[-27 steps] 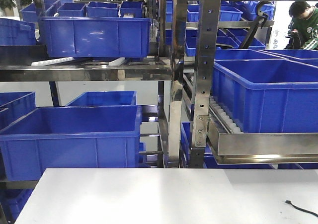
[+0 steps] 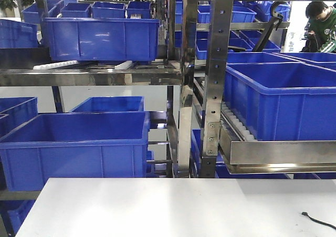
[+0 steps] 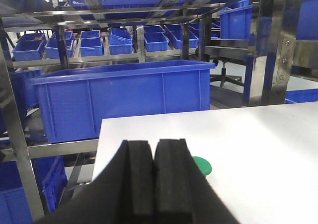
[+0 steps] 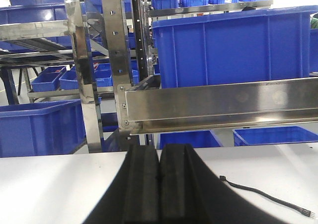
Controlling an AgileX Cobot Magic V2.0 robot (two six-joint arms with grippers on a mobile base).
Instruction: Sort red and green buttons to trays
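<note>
In the left wrist view my left gripper (image 3: 153, 142) is shut, its black pads pressed together with nothing between them, low over the white table (image 3: 248, 149) near its left edge. A small green rounded piece (image 3: 202, 166) peeks out on the table just behind the right finger; most of it is hidden, so I cannot tell whether it is the green button or a tray corner. My right gripper (image 4: 159, 147) is also shut and empty above the table. The red button and the trays are out of view. Neither gripper shows in the front view.
Steel racks (image 2: 214, 79) loaded with deep blue crates (image 2: 79, 147) stand right behind the table's far edge (image 2: 157, 180). A thin black cable (image 4: 271, 198) lies on the table to the right of my right gripper, also visible as cable (image 2: 317, 221). A person (image 2: 321, 27) stands far right.
</note>
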